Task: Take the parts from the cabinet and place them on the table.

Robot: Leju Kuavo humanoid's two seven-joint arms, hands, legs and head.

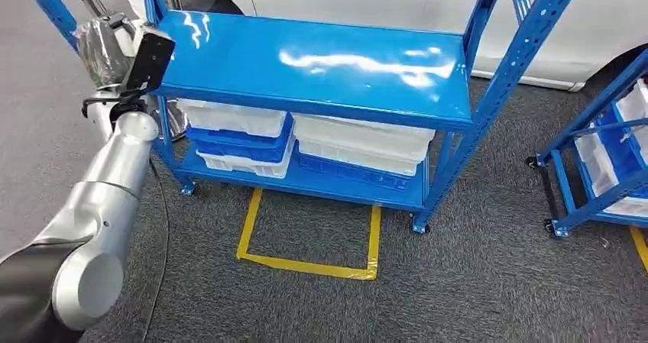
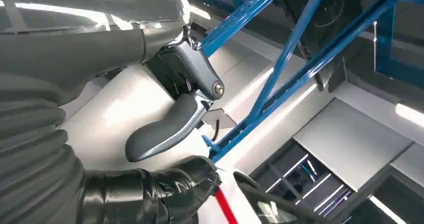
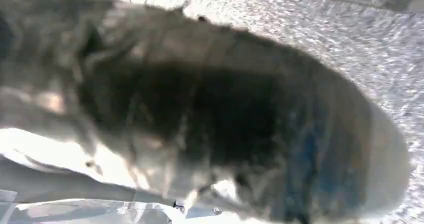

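Blue shelving point(image 1: 321, 64) carries white part bins point(image 1: 237, 118) on its lower shelf; the left robot hand point(image 2: 170, 129), raised by its left corner, looks loosely open and empty. The right robot hand's state I cannot tell. The step seems the approach, and next a reach down to the bins.

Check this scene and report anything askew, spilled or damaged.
Nothing looks spilled or damaged. The white and blue bins sit stacked on the lower level of the blue shelf, whose top is bare. The one oddity is that the right wrist view is a blur, so the right hand cannot be judged.
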